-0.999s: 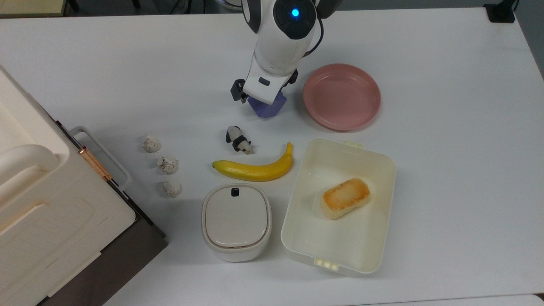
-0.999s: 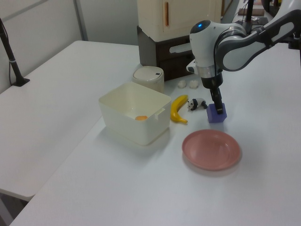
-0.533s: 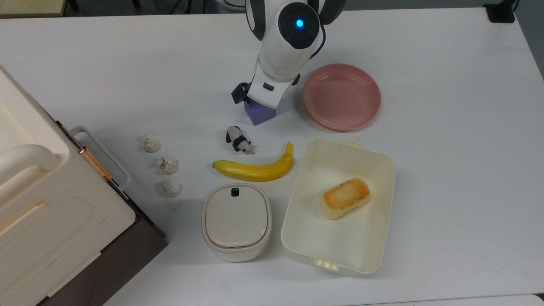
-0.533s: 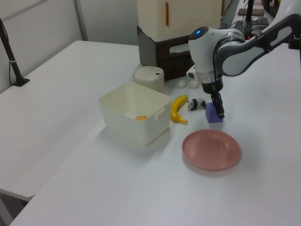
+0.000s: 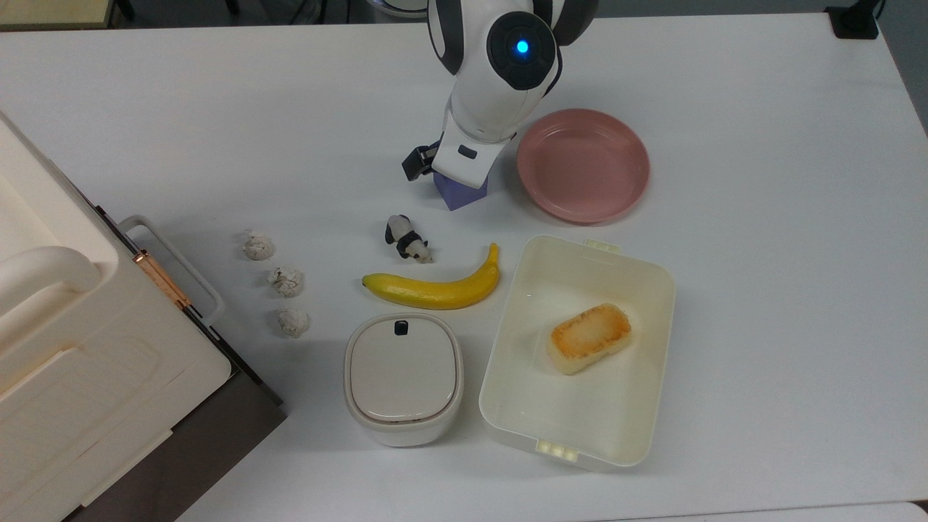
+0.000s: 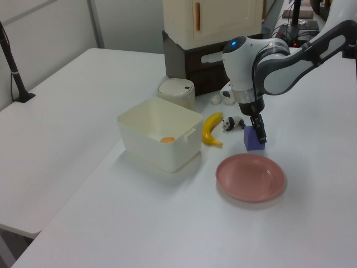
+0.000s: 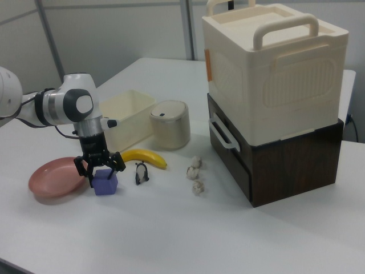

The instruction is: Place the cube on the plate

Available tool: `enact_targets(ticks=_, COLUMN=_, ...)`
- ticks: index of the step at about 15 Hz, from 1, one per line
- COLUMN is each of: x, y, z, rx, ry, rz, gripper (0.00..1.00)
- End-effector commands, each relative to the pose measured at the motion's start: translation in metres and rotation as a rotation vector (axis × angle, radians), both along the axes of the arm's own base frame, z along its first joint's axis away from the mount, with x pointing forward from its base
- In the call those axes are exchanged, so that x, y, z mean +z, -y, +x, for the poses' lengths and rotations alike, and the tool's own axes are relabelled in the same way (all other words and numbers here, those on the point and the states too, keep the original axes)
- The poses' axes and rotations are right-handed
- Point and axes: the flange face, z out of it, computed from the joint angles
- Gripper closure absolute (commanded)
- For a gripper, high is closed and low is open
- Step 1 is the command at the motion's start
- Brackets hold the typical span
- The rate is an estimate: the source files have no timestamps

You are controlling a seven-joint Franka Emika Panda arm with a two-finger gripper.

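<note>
My jaws straddle the cube (image 7: 105, 182), spread wide and not yet gripping it, as it sits on the worktop (image 5: 761, 290) just beside the plate (image 5: 583, 164), so grasp, lift and placing all remain

A lab or office: white tables (image 6: 67, 111) pushed together, grey partition walls (image 7: 114, 34) behind.

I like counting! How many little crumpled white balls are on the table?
3, in a row between the big box and the banana: one, one, one.
</note>
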Motion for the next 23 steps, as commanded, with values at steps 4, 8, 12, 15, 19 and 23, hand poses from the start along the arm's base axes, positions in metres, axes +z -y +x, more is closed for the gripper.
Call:
enact_targets(ticks=4, x=-0.006, y=0.000, z=-0.004, rx=0.013, ry=-0.012, rz=-0.025, gripper=0.86)
enact_targets(ticks=8, x=0.000, y=-0.002, z=-0.004, rx=-0.002, ry=-0.009, rz=-0.017, gripper=0.90)
enact_targets(ticks=12, x=0.041, y=-0.002, z=0.003, rx=-0.020, ry=0.051, rz=-0.005, gripper=0.00)
enact_targets(ticks=15, x=0.075, y=0.012, z=0.023, rx=-0.023, ry=0.121, rz=-0.015, gripper=0.00)
enact_targets(ticks=19, x=0.062, y=0.037, z=0.041, rx=-0.012, ry=0.190, rz=-0.059, gripper=0.00)
enact_targets(ticks=23, x=0.032, y=0.049, z=0.040, rx=-0.058, ry=0.146, rz=-0.059, gripper=0.00)
